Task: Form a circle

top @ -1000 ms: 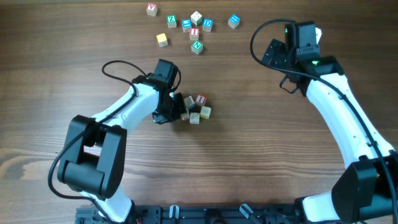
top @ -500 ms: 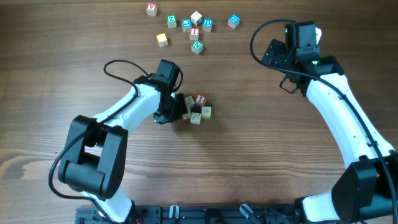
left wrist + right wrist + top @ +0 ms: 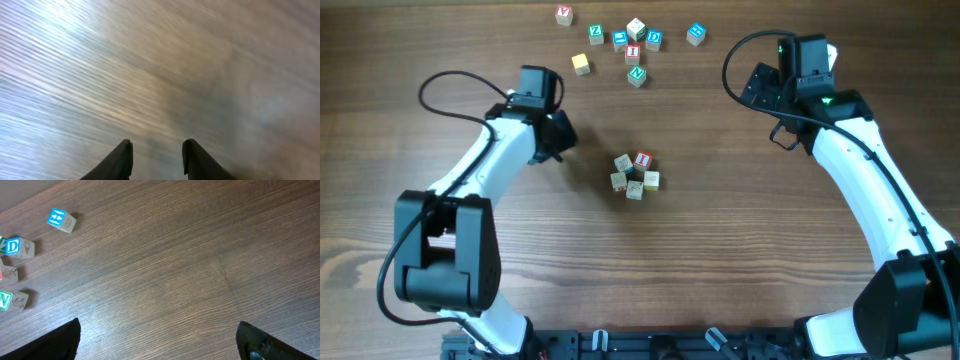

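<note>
Left gripper: jaws a little apart over bare wood, nothing between them; left of the circle and well clear of it. Right gripper: jaws spread wide, empty; far right of the circle. Circle of five small wooden letter cubes, cream-faced except one red-faced cube, mid-table. Nine loose letter cubes scattered beyond the circle; five in the right-wrist view, those at its left border cut off. Left-wrist view blurred. Dark wood-grain table.
</note>
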Controlling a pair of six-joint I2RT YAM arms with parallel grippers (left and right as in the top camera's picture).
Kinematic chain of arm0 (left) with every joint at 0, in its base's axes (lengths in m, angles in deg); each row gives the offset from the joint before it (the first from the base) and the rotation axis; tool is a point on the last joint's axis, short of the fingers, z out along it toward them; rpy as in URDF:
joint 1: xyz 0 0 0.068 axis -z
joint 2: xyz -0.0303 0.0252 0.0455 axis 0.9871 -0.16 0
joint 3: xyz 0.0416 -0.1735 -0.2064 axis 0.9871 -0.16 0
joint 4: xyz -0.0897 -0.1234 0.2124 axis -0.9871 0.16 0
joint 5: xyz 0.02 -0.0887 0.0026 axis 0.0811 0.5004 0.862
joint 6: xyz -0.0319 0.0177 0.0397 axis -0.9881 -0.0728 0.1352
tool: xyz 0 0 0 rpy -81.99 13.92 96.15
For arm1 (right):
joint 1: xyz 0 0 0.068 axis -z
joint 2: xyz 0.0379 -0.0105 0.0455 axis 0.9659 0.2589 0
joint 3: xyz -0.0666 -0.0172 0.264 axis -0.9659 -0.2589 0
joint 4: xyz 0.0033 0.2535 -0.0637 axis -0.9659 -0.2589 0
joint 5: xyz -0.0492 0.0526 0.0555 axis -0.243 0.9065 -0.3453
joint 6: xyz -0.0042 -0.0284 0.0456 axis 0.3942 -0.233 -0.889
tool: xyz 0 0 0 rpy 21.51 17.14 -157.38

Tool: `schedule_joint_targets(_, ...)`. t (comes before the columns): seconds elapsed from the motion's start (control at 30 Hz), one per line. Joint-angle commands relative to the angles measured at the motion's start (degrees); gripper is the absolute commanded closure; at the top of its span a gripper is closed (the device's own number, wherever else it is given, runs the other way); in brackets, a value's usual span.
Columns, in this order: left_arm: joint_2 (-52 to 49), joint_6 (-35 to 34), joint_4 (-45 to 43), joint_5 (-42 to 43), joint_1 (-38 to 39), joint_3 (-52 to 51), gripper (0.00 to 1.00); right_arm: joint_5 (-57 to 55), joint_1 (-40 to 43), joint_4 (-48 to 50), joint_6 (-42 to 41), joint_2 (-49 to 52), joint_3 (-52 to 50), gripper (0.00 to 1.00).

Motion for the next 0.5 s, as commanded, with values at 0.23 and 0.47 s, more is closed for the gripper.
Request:
schedule_joint_targets(0.23,1.4,0.1,-2.2,-2.6,-1.9,0.9,0.16,-0.8,0.0,0.1,0.7,0.2,0.1,0.00)
schedule_joint_targets(0.47,1.4,0.1,-2.2,-2.5,-1.9,0.9,0.00,-0.8,0.0,0.1,0.7,0.2,0.1,0.00)
